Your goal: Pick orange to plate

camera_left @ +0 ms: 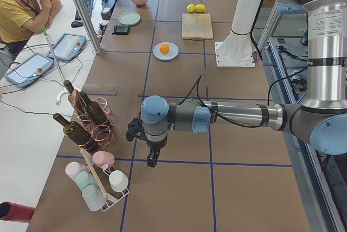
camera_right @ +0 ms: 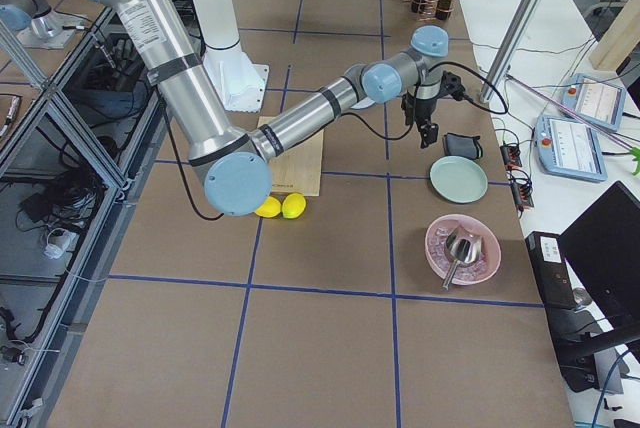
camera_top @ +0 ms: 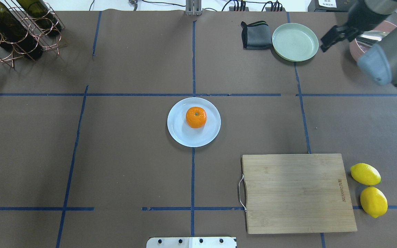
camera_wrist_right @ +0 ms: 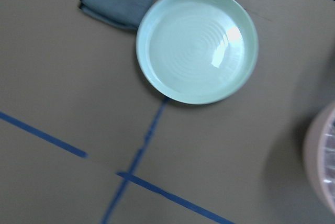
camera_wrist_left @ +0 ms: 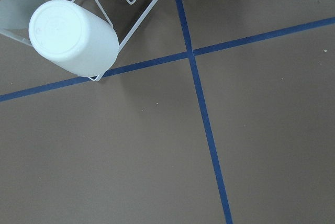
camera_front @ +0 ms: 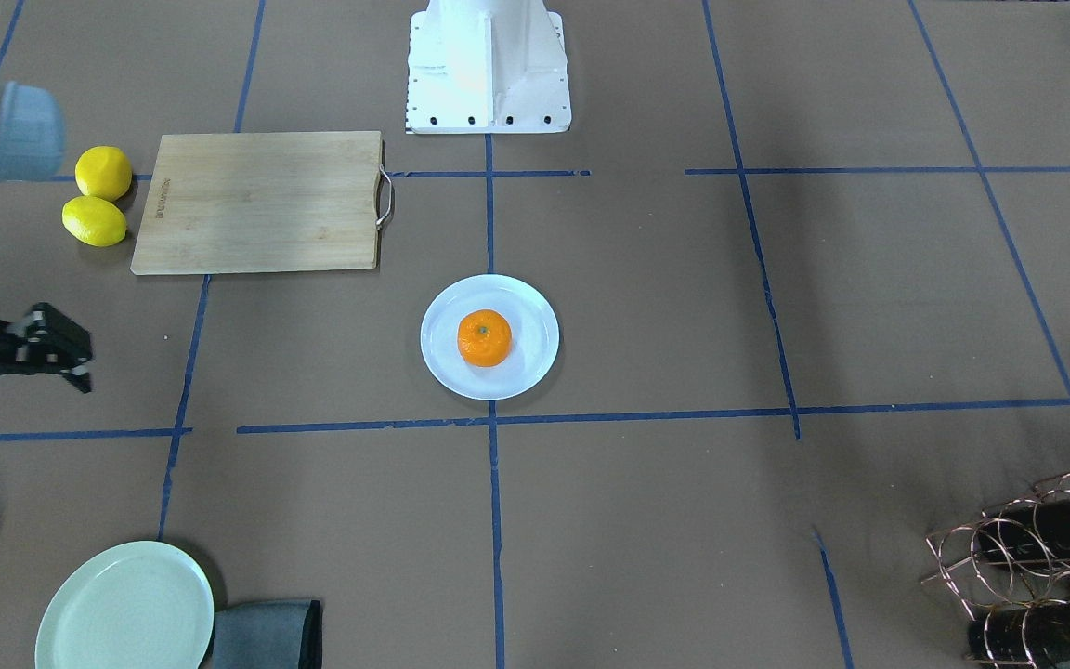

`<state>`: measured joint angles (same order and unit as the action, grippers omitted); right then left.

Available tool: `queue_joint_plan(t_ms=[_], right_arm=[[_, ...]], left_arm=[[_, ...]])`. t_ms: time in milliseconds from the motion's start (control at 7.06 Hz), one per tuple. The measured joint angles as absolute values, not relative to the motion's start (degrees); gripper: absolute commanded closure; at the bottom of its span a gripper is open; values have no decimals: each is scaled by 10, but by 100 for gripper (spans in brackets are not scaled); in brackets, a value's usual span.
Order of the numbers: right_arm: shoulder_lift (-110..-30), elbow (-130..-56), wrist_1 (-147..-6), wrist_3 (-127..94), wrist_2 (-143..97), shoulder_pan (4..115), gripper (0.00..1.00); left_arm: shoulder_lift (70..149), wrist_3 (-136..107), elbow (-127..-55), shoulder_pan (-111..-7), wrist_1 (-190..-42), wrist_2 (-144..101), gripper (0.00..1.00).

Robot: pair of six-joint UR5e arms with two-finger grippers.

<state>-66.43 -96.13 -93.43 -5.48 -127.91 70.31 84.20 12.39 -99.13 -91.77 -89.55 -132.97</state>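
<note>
Right gripper [camera_front: 80, 358] hangs at the front view's left edge, fingers spread and empty, well apart from the orange [camera_front: 484, 337]. The orange sits on the white plate [camera_front: 535, 367] at mid-table. Overhead, this gripper hovers just beside the green plate [camera_top: 295, 42], far right. From the left end, the left gripper [camera_left: 153, 160] points down near a bottle rack [camera_left: 87, 118]; it is spread. Its wrist camera shows a white cup [camera_wrist_left: 73, 38].

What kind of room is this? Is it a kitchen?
Probably a robot lab, not a kitchen: big robot arms reach over a table marked with blue tape lines, and a person is beside control tablets.
</note>
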Motion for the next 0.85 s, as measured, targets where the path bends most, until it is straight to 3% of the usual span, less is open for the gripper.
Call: queue_joint_plan(t_ms=[283,850], right_arm=[[-734,-957,-983,119,-1283,795,0],[-866,-942,-1008,144,-1280,908,0]], left_arm=[[843,124,-992,-918,-896,-1330,0],[845,124,-996,-918,-895,-1330,0]])
